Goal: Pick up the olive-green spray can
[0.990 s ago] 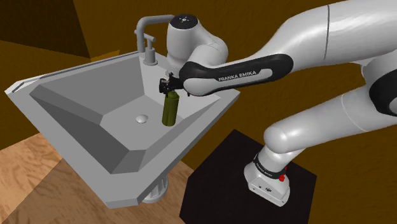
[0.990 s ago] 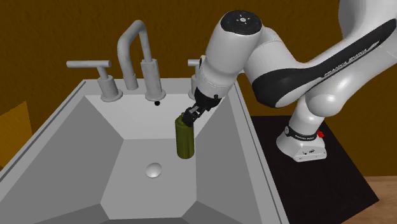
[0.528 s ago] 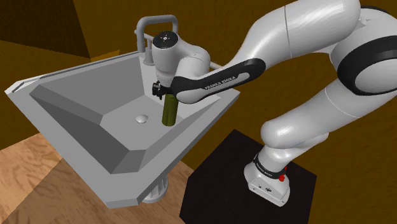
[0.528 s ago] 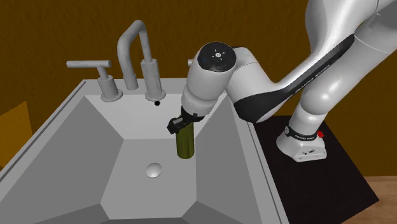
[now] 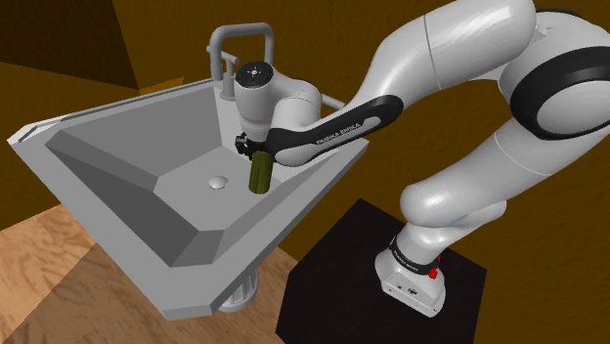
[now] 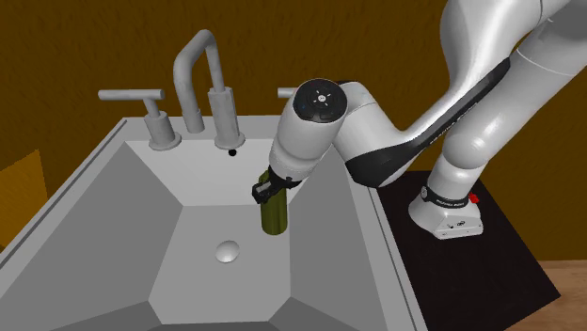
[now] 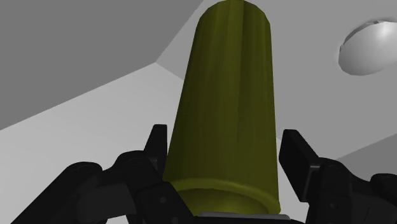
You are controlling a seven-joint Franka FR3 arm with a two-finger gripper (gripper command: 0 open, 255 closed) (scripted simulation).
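Spray can (image 7: 226, 95) stands between the tool's (image 7: 225, 135) spread fingers (image 7: 299, 159), flanked closely but unclasped.

Grey sink (image 5: 108, 186) carries everything here: round drain (image 5: 218, 182) sits in the flat bottom, the olive-green spray can (image 5: 260, 176) stands upright at the drain's three o'clock in the shoulder view, and the faucet (image 5: 214, 54) rises at twelve on the back rim

Spray can (image 6: 274, 214) stands nr sloped side wall of sink (image 6: 334, 249), little room there. Fingers (image 7: 159, 143) apart, one each side of can. Basin floor twd drain (image 6: 226, 250) open; faucet (image 6: 222, 113) well behind.
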